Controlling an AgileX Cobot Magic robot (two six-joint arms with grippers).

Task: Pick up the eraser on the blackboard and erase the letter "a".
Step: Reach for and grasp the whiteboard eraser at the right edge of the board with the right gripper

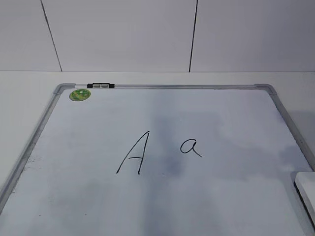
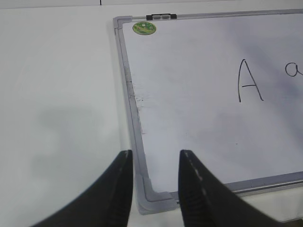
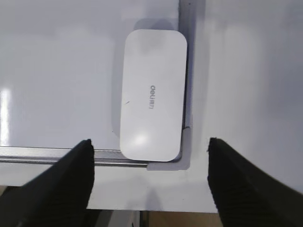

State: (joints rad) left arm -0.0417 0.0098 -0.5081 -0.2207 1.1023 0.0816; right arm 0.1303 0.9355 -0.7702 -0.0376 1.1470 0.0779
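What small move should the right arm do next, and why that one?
Probably lower the right gripper straight down over the eraser. Its jaws stand wide open on either side of the eraser, which lies untouched in the blackboard's corner against the frame. The letter "a" is not yet erased, so the eraser must be grasped first.

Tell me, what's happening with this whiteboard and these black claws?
Nothing is being held yet. A whiteboard lies flat on a table, with a capital "A" and a small "a" written on it. The right gripper hangs wide open above a white eraser resting in the board's corner, seemingly ready to grab it. The left gripper, also open, hovers over another corner. Both letters are intact.
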